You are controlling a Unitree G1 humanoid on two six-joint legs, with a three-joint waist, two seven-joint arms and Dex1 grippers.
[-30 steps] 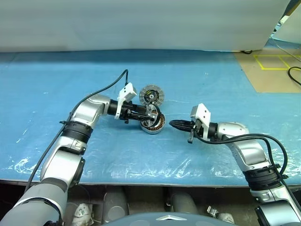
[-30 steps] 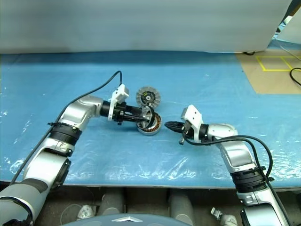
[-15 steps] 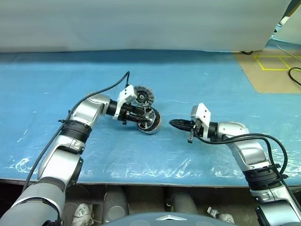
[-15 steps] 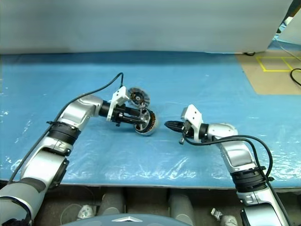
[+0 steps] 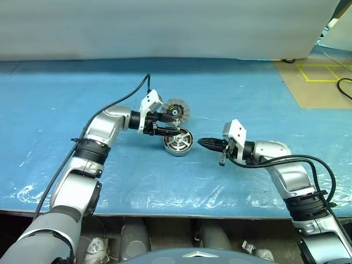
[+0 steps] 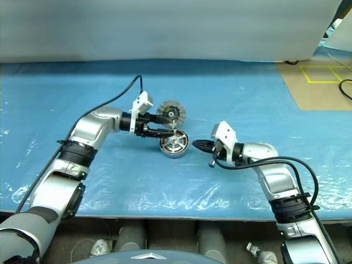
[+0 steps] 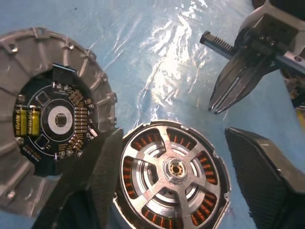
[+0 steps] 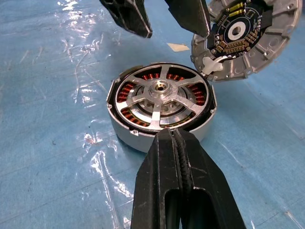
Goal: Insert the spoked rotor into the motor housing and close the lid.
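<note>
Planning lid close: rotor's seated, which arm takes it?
Left. The left gripper hangs open right beside the raised lid; the right gripper is shut, across the motor housing from it.

My head cameras are looking down over the table [image 5: 66,99]; both wrist cameras are close to the motor housing [image 8: 159,102].

The surface [image 5: 247,99] is bright blue under glossy, wrinkled film. The silvery spoked rotor [image 8: 161,97] covers copper-orange windings in the grey motor housing [image 8: 138,136]. At its twelve o'clock, the grey lid [image 8: 267,45] shows a dark circuit board with yellow parts.
</note>
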